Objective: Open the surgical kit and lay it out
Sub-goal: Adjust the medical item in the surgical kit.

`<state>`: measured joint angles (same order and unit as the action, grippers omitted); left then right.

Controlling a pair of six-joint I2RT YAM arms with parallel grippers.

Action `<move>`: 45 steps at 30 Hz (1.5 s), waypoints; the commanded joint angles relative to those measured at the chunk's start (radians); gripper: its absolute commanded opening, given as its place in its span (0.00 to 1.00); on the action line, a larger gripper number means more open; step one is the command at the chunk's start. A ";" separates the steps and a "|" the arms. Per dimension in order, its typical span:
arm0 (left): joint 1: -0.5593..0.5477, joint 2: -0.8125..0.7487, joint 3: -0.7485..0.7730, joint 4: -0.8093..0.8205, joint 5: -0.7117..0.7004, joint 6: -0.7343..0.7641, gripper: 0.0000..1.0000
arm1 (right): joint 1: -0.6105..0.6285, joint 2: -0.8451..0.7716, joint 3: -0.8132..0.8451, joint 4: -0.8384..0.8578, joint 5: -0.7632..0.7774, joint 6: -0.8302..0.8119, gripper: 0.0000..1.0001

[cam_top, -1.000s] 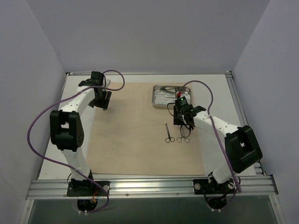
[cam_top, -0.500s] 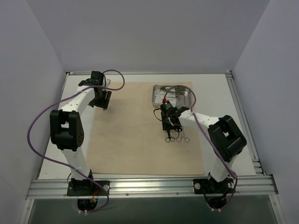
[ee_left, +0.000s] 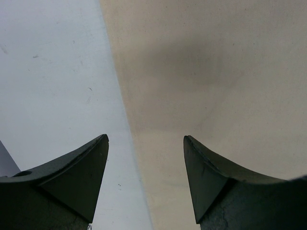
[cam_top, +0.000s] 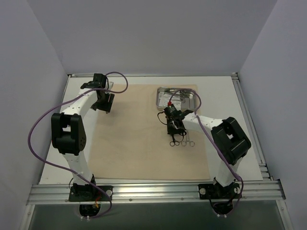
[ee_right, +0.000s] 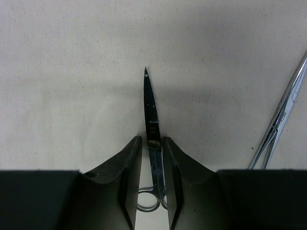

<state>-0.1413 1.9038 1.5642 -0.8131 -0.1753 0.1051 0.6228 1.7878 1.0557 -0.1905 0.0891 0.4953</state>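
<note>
On the spread cloth wrap (cam_top: 139,143), just near the steel tray (cam_top: 158,99), right gripper (ee_right: 152,139) straddles scissors (ee_right: 149,103) at the pivot. Jaws narrow; cannot tell if pinching. Probably to lay them parallel to the neighbouring clamp (ee_right: 280,115). Left gripper (ee_left: 146,139) wide, empty, over the cloth's far-left edge.

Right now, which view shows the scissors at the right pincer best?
Right wrist: the scissors lie centred, tip to rings, inside the right pincer. Top shows only tiny rings by the pincer; left wrist shows none.
</note>
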 commanded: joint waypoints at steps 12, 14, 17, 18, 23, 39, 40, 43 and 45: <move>0.008 -0.035 -0.006 0.035 0.008 0.004 0.73 | -0.006 -0.005 0.006 -0.067 0.024 0.127 0.10; 0.008 -0.037 -0.006 0.037 0.010 0.004 0.73 | -0.011 -0.010 0.007 -0.073 0.026 0.137 0.09; 0.008 -0.038 -0.007 0.037 0.008 0.004 0.73 | -0.011 -0.015 0.003 -0.063 0.034 0.123 0.09; 0.008 -0.037 -0.007 0.035 0.008 0.004 0.73 | -0.012 -0.015 0.006 -0.063 0.035 0.120 0.09; 0.008 -0.038 -0.012 0.035 0.007 0.005 0.73 | -0.018 -0.010 0.013 -0.081 0.052 0.104 0.09; 0.011 -0.037 0.011 0.026 0.022 0.001 0.73 | -0.034 -0.119 0.189 -0.154 0.034 -0.046 0.27; 0.011 -0.038 0.014 0.022 0.033 0.001 0.73 | -0.040 -0.125 0.217 -0.161 0.023 -0.098 0.29; 0.014 -0.045 0.028 0.020 0.051 0.004 0.73 | -0.092 -0.143 0.340 -0.173 -0.040 -0.213 0.37; 0.014 -0.045 0.042 0.020 0.056 0.008 0.73 | -0.142 -0.124 0.436 -0.178 -0.089 -0.259 0.45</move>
<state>-0.1364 1.9034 1.5520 -0.8082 -0.1486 0.1093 0.5522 1.7096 1.3632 -0.3294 0.0586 0.3683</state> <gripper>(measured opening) 0.730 0.410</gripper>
